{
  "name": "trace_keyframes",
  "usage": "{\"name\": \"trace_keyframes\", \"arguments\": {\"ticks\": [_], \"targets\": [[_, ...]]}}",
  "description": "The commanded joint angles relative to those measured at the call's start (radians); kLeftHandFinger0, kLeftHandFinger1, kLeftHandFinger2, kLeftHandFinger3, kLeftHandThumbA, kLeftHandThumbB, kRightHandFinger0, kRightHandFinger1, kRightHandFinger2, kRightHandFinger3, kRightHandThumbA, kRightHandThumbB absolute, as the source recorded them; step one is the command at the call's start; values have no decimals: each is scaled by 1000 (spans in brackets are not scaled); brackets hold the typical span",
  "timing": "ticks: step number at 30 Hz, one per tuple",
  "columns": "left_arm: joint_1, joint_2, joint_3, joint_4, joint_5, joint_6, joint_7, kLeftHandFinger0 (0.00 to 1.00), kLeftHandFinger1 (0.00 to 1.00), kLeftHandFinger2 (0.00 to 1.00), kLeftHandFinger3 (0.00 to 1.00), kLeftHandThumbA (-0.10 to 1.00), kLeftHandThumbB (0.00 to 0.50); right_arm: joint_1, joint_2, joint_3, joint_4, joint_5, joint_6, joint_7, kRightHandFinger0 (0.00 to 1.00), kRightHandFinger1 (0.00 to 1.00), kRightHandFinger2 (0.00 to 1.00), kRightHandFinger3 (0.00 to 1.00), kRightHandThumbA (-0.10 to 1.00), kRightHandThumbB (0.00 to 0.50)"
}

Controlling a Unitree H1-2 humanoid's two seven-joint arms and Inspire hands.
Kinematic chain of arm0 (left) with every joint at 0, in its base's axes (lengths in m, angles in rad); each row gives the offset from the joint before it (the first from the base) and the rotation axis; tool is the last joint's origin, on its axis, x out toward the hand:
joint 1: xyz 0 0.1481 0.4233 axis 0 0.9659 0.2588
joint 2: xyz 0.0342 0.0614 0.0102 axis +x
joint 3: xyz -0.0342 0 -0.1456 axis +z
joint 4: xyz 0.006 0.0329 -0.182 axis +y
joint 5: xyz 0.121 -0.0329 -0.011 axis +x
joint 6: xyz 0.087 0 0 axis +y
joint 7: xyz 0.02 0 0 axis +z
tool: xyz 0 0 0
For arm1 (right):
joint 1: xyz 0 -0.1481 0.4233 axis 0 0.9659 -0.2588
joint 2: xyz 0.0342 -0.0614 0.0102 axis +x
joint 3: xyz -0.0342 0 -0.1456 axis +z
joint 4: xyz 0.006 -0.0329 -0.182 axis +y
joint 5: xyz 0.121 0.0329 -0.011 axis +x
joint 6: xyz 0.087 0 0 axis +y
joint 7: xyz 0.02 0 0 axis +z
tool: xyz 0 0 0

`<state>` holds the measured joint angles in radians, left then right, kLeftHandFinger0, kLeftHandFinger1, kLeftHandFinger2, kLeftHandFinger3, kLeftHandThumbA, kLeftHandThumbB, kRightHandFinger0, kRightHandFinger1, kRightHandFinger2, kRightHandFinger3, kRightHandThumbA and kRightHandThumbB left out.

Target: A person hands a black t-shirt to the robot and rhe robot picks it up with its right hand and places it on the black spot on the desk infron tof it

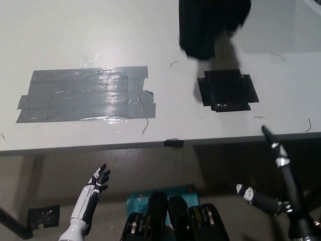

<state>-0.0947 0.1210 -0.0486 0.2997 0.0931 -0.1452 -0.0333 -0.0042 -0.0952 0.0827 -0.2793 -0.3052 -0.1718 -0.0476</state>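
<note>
1. Black t-shirt (208, 25): we see it as a dark, blurred mass hanging at the top edge of the head view, above the far side of the desk (90, 35). Whoever holds it is out of frame.
2. Black spot (226, 90): a square patch of dark tape on the desk, right of centre, just below the hanging cloth. This is our target.
3. Grey tape patch (85, 95): a larger, shiny rectangle on the left; not the target, so we avoid it.
4. Right hand (273, 175): black, low at the desk's near edge, fingers spread and holding nothing.
5. Left hand (99, 179): white, resting below the desk edge at lower left, fingers apart and empty.
6. Handling note: in our judgement, the step is the reach. We should raise the right hand over the desk edge, approach the cloth's lower hem (its lowest fold hangs nearest), close only once fabric lies between the fingers, then lower it squarely onto the black spot.
</note>
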Motion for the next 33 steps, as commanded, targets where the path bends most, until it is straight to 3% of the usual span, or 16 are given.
{"name": "trace_keyframes", "arguments": {"ticks": [1,2,3,6,10,12,33], "targets": [[0,5,-4,-6,6,-67,1,1000,1000,1000,1000,1000,495,-160,17,-60,-198,-66,93,-17,1000,1000,1000,1000,990,386],[1,6,-4,-5,8,-69,1,1000,1000,1000,1000,1000,495,-201,18,-64,-200,-68,131,-4,1000,1000,1000,1000,989,387],[1,8,-6,-4,11,-72,1,1000,1000,1000,1000,1000,494,-230,19,-68,-189,-66,155,0,1000,1000,1000,1000,1000,426],[4,8,-7,-13,15,-63,1,1000,1000,1000,1000,1000,500,-334,19,-85,-150,-56,248,20,1000,1000,1000,1000,1000,417],[-4,9,-5,-6,19,-73,5,1000,1000,1000,1000,1000,500,-460,19,-107,-69,-42,295,7,1000,1000,1000,1000,1000,417],[-9,9,-3,-1,14,-81,4,1000,1000,1000,1000,1000,495,-516,27,-118,-33,-34,340,3,1000,1000,1000,1000,1000,444],[-15,10,-4,-11,4,-81,-12,1000,1000,1000,1000,1000,495,-931,87,-180,576,80,392,-64,1000,1000,1000,1000,1000,500]]}}
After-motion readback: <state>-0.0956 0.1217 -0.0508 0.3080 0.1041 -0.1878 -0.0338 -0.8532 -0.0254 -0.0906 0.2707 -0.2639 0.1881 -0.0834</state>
